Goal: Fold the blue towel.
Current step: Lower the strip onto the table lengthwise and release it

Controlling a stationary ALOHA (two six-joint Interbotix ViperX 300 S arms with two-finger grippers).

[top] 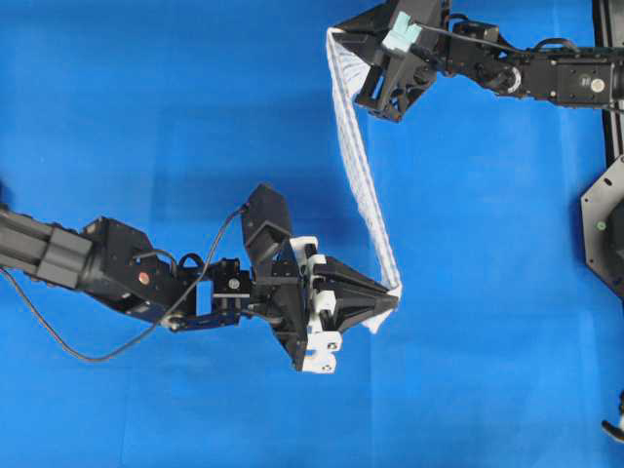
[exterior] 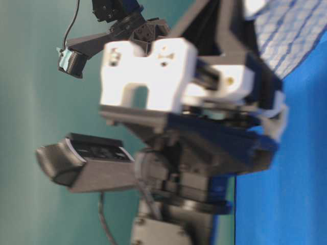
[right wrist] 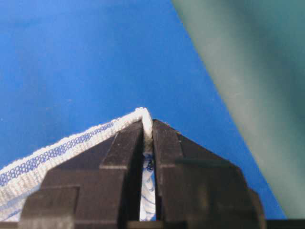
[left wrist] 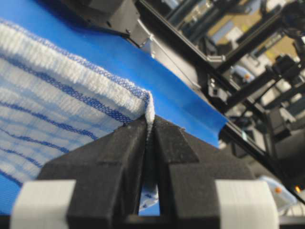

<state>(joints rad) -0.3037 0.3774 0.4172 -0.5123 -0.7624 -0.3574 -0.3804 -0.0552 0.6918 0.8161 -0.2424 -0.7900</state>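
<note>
Both arms have the towel (top: 363, 166) strung up between them, off the table (top: 146, 117). From overhead it runs as a narrow band, from the right claw (top: 341, 44) near the top middle down to the left claw (top: 395, 292) lower in the middle of the view, with a slight sag and curve along the way.

The left claw (left wrist: 149, 125) is clamped on a hemmed corner: its wrist view shows the two black fingers (left wrist: 119, 148) pressed together with a sliver of white-and-blue cloth poking out at the tips, and the rest of the towel (left wrist: 52, 119) spreading off to the left over the blue table (left wrist: 157, 81).

Same deal on the right side. The right claw (right wrist: 147, 125) is pinched tight on another corner of the towel (right wrist: 62, 150), the hem trailing away to the lower left.

The table-level view is mostly a blurry close-up of an arm, with just a patch of checked towel (exterior: 288, 35) in the top right corner.
</note>
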